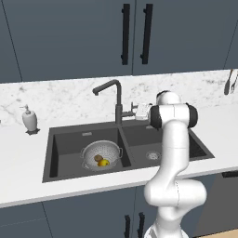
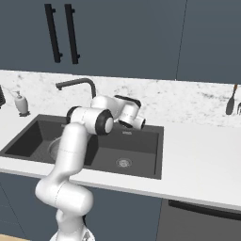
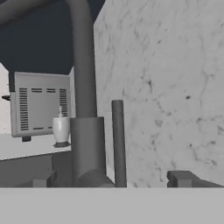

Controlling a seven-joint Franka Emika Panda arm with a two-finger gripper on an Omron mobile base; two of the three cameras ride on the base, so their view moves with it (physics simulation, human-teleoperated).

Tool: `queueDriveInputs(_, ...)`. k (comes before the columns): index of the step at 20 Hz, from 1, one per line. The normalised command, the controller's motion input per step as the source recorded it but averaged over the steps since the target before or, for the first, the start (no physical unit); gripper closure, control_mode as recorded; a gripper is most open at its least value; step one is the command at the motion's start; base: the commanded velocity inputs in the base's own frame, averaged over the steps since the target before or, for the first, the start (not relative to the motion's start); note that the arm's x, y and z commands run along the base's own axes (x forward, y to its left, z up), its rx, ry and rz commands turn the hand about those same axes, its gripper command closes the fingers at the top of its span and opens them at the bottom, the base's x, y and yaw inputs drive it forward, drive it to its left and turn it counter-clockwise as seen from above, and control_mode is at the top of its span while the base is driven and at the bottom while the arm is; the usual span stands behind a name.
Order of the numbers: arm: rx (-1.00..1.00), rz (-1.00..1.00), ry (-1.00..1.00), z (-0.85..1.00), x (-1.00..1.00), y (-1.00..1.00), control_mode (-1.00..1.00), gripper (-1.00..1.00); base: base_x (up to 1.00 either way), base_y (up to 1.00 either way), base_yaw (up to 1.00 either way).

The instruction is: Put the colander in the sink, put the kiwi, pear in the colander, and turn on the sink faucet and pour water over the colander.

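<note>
Left base view, left to right: soap bottle (image 1: 29, 118) at mid-left on the counter (image 1: 28, 186). The colander (image 1: 102, 155) sits in the left basin of the sink (image 1: 69, 139), just left of frame centre, with the kiwi (image 1: 98, 158) and pear (image 1: 103, 163) already inside. No water yet, so I judge the step in hand is opening the sink faucet (image 1: 116, 100).

The gripper (image 1: 140, 111) hangs just right of the faucet base, at centre frame. In the hand view its two fingertips (image 3: 179, 178) stand wide apart at the bottom, holding nothing, and the lever (image 3: 117, 140) rises as a slim post between them, right of the faucet body.

To do it well I'd ease forward until the lever is properly between the fingers, then push sideways gently. The spout points left; I can't tell whether it sits over the colander, so check that.
</note>
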Motion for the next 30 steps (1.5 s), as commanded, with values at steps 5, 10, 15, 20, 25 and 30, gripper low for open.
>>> queueDriveInputs(5,0.00,-0.04,0.00,0.00,0.28,0.10,-1.00,-1.00,0.00,0.00,0.00)
queueDriveInputs(10,0.00,-0.06,0.00,0.00,0.18,0.03,-1.00,-1.00,0.00,0.00,0.00)
queueDriveInputs(15,0.00,-0.09,0.00,0.00,0.05,0.01,-1.00,-1.00,0.00,0.00,0.00)
queueDriveInputs(20,0.00,-0.13,0.00,0.00,0.00,0.02,-1.00,-1.00,0.00,0.00,0.00)
queueDriveInputs(25,0.00,-0.15,0.02,0.06,0.00,0.05,-1.00,-1.00,0.00,0.00,0.00)
queueDriveInputs(30,0.00,-0.16,0.02,0.08,0.02,0.07,-1.00,-1.00,0.00,0.00,0.00)
